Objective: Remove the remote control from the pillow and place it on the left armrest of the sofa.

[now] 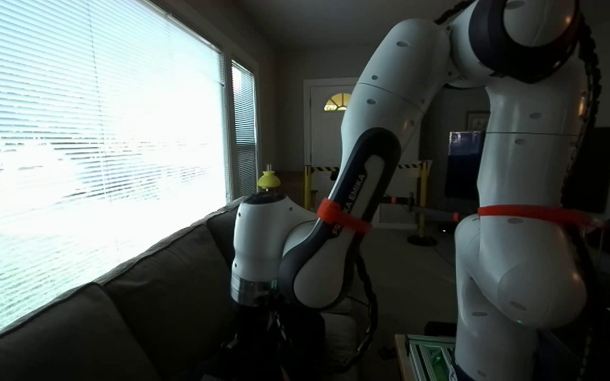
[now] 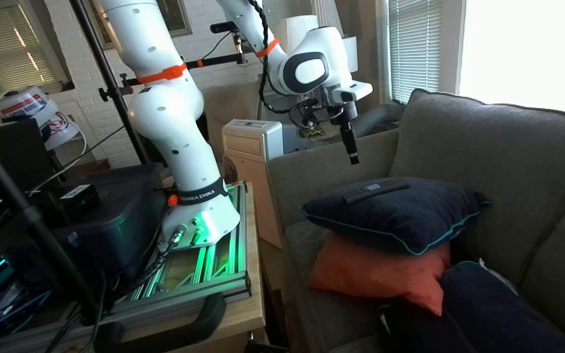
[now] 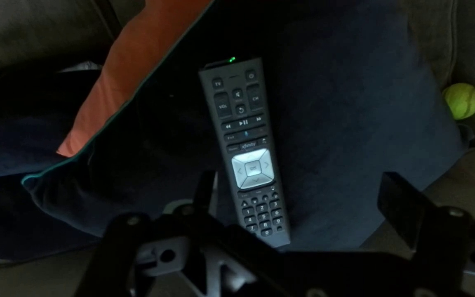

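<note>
The Xfinity remote control (image 3: 248, 152) lay face up on the navy throw pillow (image 3: 344, 123), its silver navigation pad and number keys legible in the wrist view. That pillow, edged with teal piping, rested on an orange throw pillow (image 2: 385, 274), which sat in turn on the seat of the dark grey sofa (image 2: 498, 147); another navy cushion (image 2: 498, 314) lay just beside the stack. The Robotiq gripper (image 3: 299, 181) hung above the remote, its fingers (image 3: 206, 192) spread wide apart and holding nothing. In the wrist view the remote slanted between them, nearer the finger on the left of that view, its keypad end toward the gripper, whose body hid a lower corner. In an exterior view the fingertip pointed down, clear of the remote. A tennis ball (image 3: 463, 101) sat just beside the navy pillow's edge. The sofa's armrest (image 2: 331, 164) stood beyond the pillows, with a portable air conditioner (image 2: 245, 142) on its outer side. The Franka Panda arm (image 1: 411, 79) showed in both exterior views, orange straps (image 1: 535, 212) wrapped around it. In an exterior view, bright window blinds (image 1: 98, 132) ran behind the sofa back, and the gripper was lost in shadow.
</note>
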Tool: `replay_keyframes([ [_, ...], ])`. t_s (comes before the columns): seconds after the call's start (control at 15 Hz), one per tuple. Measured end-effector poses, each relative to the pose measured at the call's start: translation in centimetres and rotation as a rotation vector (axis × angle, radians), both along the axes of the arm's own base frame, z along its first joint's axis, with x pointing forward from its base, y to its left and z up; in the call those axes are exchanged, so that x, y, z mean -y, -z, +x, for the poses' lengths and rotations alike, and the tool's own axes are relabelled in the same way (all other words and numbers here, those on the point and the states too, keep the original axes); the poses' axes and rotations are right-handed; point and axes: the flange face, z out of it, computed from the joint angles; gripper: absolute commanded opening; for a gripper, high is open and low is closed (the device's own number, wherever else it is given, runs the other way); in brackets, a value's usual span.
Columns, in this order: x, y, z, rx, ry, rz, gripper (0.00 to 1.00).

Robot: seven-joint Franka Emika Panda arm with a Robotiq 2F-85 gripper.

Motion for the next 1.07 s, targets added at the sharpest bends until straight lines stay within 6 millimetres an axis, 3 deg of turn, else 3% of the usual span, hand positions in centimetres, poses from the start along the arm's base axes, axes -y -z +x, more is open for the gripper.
replay_keyframes([
  [0.47, 0.0, 4.2, 0.8, -0.009, -0.1, 0.008, 1.0],
  [1.07, 1.8, 6.7, 2.7, 0.005, -0.255, -0.074, 1.0],
])
